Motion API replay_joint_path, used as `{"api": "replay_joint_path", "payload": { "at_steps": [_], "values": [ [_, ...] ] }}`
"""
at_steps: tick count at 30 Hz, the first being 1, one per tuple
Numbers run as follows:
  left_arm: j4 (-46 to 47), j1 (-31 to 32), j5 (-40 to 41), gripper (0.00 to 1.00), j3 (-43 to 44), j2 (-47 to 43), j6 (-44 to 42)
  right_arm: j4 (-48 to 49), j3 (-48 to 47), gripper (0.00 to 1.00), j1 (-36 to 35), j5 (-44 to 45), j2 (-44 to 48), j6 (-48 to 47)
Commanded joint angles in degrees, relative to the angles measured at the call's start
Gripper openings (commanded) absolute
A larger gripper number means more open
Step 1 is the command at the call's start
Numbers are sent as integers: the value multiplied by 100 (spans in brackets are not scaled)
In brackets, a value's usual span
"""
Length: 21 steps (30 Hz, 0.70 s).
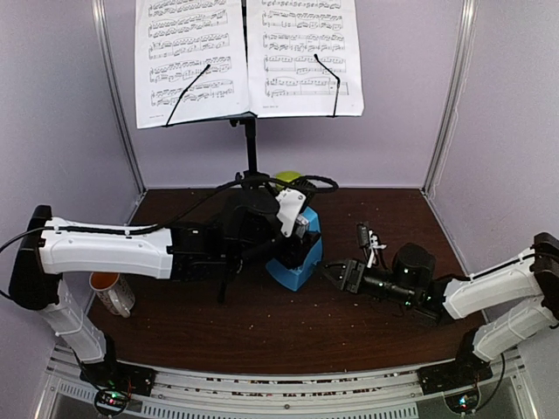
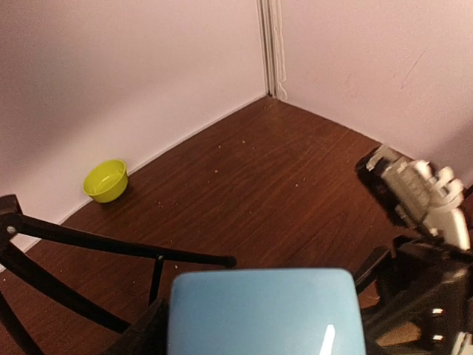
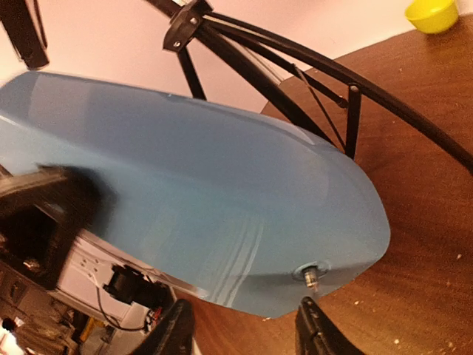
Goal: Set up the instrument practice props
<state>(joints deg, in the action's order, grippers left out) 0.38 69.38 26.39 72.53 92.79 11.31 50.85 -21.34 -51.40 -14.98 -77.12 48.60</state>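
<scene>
The black music stand [image 1: 251,148] stands at the back, with white sheet-music pages [image 1: 249,57] spread on its desk under two clip arms. The blue metronome [image 1: 297,251] is held tilted above the table in front of the stand. My left gripper [image 1: 293,218] is closed round its upper part, and the blue top [image 2: 262,310] fills the space between the jaws of my left gripper [image 2: 259,329]. My right gripper [image 1: 334,272] is low at the metronome's right side. There my right gripper [image 3: 244,333] stands open, just short of the metal winding stub [image 3: 310,274], with nothing between its fingers.
A white-and-orange mug [image 1: 112,292] lies near my left arm's base. A lime-green bowl [image 2: 106,180] sits by the back wall behind the stand's legs [image 2: 111,244]. Side walls close in the table on the left and right.
</scene>
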Motion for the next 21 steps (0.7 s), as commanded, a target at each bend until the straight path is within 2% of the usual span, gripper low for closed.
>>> {"api": "replay_joint_path", "payload": {
  "at_steps": [1,8,13,15,19,21],
  "values": [
    [739,-244,-392,13,25,143,122,-896,214,62,4,87,730,-778],
    [1335,-425,-1282,14,-120,641,-35,-2471,374,89,89,442,1855,-1058],
    [1626,-427,-1968,17,-11,1055,-79,-3578,200,99,228,1101,2442,-937],
    [1783,-426,-2146,19,-13,1149,-60,-4037,55,100,354,1106,2574,-992],
    [1868,-433,-2328,24,8,1339,-40,-4252,-163,100,606,578,2731,-1160],
    [1858,-435,-2432,32,-23,1371,-35,-4390,-309,100,705,402,2748,-1188]
  ]
}}
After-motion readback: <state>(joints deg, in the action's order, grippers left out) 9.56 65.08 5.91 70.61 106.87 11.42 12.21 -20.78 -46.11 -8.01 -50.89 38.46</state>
